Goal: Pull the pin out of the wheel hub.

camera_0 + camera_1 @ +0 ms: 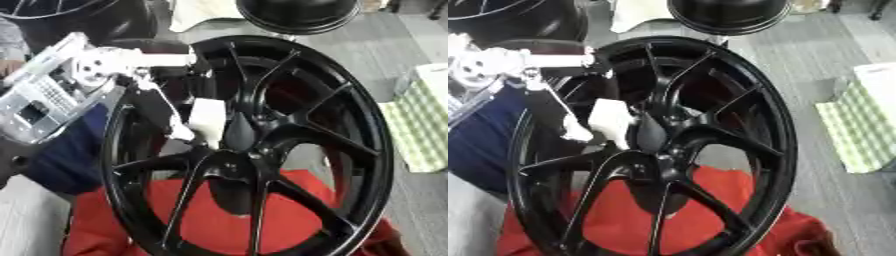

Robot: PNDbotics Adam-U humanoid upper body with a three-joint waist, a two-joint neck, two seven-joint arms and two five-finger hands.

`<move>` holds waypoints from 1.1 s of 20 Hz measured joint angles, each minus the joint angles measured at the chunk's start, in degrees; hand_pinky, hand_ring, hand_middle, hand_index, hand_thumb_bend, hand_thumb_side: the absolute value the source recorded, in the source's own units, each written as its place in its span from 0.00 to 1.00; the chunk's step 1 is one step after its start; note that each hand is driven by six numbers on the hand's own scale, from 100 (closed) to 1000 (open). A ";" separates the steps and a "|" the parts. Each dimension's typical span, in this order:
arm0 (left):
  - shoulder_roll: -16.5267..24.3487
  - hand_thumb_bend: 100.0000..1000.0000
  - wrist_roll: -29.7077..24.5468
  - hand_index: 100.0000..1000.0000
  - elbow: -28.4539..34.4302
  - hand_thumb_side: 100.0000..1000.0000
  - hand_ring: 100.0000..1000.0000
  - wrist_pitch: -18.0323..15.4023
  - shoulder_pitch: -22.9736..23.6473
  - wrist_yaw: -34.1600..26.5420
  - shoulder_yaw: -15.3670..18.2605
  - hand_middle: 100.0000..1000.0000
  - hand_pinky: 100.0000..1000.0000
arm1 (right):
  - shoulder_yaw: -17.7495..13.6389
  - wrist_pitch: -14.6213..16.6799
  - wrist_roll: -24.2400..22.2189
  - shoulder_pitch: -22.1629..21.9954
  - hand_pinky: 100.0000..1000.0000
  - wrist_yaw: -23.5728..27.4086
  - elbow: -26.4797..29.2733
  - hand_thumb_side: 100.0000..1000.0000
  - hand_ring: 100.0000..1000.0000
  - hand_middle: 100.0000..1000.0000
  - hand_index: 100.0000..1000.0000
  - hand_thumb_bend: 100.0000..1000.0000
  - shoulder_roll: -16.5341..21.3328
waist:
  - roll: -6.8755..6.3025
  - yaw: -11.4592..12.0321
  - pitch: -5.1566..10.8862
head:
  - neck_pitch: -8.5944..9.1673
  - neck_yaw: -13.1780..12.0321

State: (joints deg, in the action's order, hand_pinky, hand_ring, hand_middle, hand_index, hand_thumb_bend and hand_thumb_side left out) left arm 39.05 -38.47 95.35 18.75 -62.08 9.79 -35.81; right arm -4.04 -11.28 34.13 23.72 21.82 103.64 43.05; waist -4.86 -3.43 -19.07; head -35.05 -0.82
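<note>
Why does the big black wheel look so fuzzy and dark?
Left eye view: the wheel is soft, its spokes blurred, hub detail lost in black. Right eye view: the same softness; the left hand can be made out near the hub, and the red cloth is plain.

Black spoked wheel hub [249, 150] lying flat on red cloth [210, 220].

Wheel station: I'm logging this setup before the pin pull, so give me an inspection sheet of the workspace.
Surface: red cloth under the wheel; grey floor around.
Job's things: black spoked wheel lying flat; pin not made out at the hub.
Clutter: green checked cloth at right.
Hands: left hand, white-tipped, reaching over the spokes near the hub; right hand not in view.
Cables: nothing seen.
Surroundings: black round object behind the wheel.
</note>
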 measured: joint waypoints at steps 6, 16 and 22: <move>-0.03 0.39 1.06 0.40 0.00 0.00 0.60 0.49 0.02 -1.42 -0.24 0.47 0.70 | 0.16 0.00 0.00 0.00 0.65 0.00 0.00 0.86 0.59 0.51 0.63 0.00 -0.05 | 0.00 -0.02 -0.06 | 0.01 -0.05; 0.27 0.45 2.36 0.35 0.48 0.00 0.59 1.72 -0.01 -3.83 0.21 0.45 0.69 | 0.17 -0.02 -0.02 0.00 0.65 0.00 0.00 0.86 0.59 0.51 0.63 0.00 -0.37 | 0.01 0.21 -0.07 | 0.10 -0.06; 0.78 0.46 2.96 0.34 1.67 0.00 0.58 2.07 -0.03 -4.45 1.01 0.44 0.69 | 0.17 -0.04 -0.05 0.00 0.65 0.00 0.00 0.86 0.59 0.51 0.63 0.00 -0.39 | 0.04 0.30 -0.07 | 0.16 -0.06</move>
State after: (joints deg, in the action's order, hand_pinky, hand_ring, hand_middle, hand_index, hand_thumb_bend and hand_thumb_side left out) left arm 39.83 -35.50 97.02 20.82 -62.12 5.34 -34.79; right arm -3.87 -11.32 34.08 23.72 21.82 103.64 42.66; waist -4.81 -3.14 -19.14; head -34.89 -0.88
